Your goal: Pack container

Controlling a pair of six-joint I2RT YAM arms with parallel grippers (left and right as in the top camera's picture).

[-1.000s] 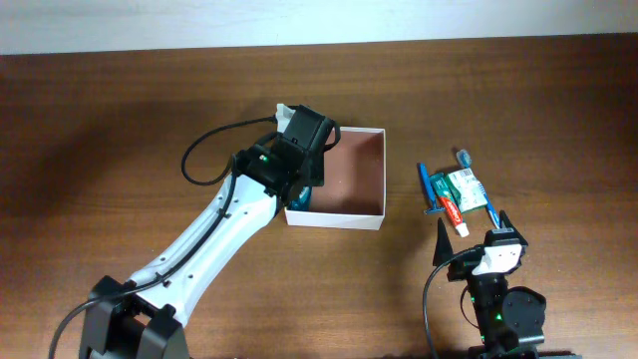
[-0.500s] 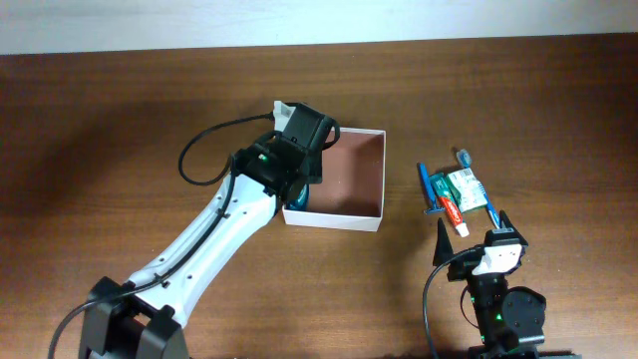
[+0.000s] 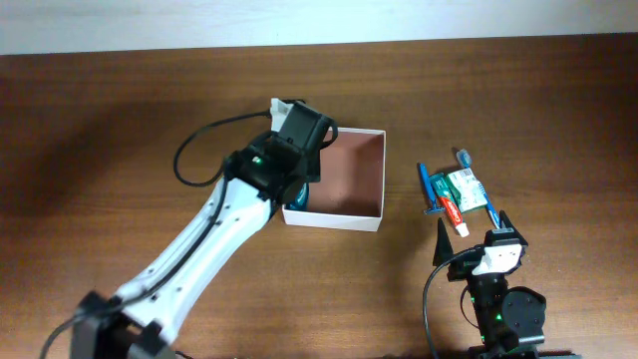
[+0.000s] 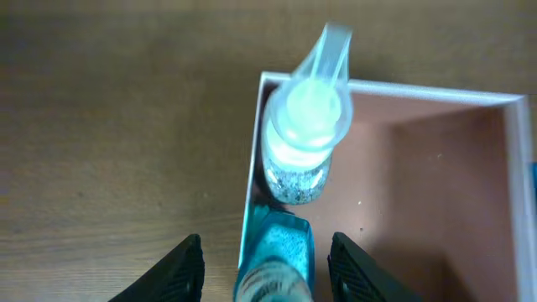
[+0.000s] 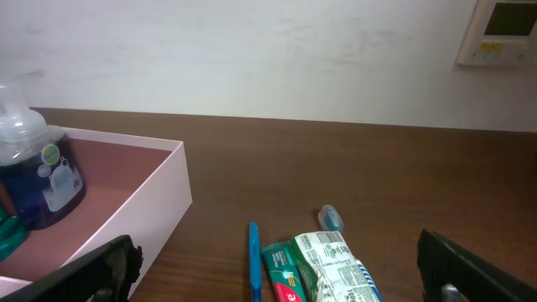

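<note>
Your container (image 3: 371,170) sits flat on the table (image 3: 120,120) with its open side up. Being square, it has no real long axis to line up with, and its walls run slightly askew to the table's edge. The left gripper (image 4: 267,242) hangs over the container's left wall with its jaws partly spread. A gap shows on either side of the teal bottle (image 4: 278,252) beneath, so it has hold of nothing. That bottle seems to stand upright inside the container, against the left wall, probably tucked there to keep the middle free. A blue bottle (image 5: 46,180) with a clear cap stands upright in the corner just beyond it, also against that wall. To the right of the container, apart from it, lie the toothpaste (image 3: 451,211), a toothbrush (image 3: 489,212) and a green packet (image 3: 464,184), likely what you pack next. The right gripper (image 3: 471,231) waits just beside them with its jaws spread wide and empty, well placed to reach them.
</note>
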